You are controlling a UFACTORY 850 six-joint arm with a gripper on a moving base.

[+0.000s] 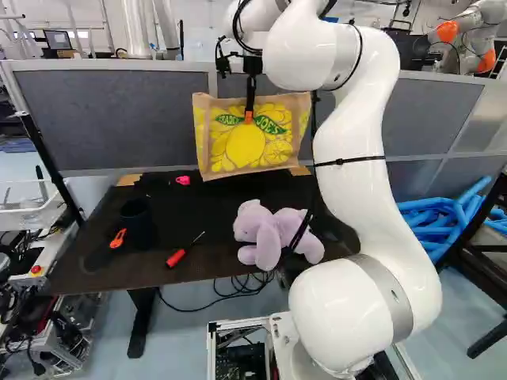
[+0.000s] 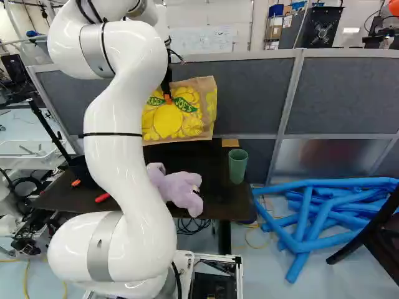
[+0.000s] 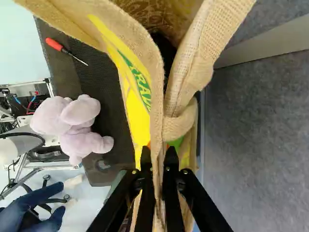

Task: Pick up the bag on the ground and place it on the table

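End effector (image 1: 249,116) clamps the bag (image 1: 273,146) (yellow-printed) between its fingers (image 3: 145,169).

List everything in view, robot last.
Bag: 1, tan-yellow, above table
Plush: 1, lilac, table's near edge
Screwdriver: 1, red, on table
Cup: 1, green, table's right end
Container: 1, black, table's left
Small item: 1, orange, by container
Other small item: 1, pink, table's far side
Table: 1, dark, beyond arm
Partitions: several, gray, behind table
Tubes: several, blue, right of table
Frame: 1, dark, beside tubes
Basket: 1, white, left of table
Cables: several, black, under table
Another robot: 1, white-orange, background
Arm: 1, white, nearest
End effector: 1, black, shut on bag
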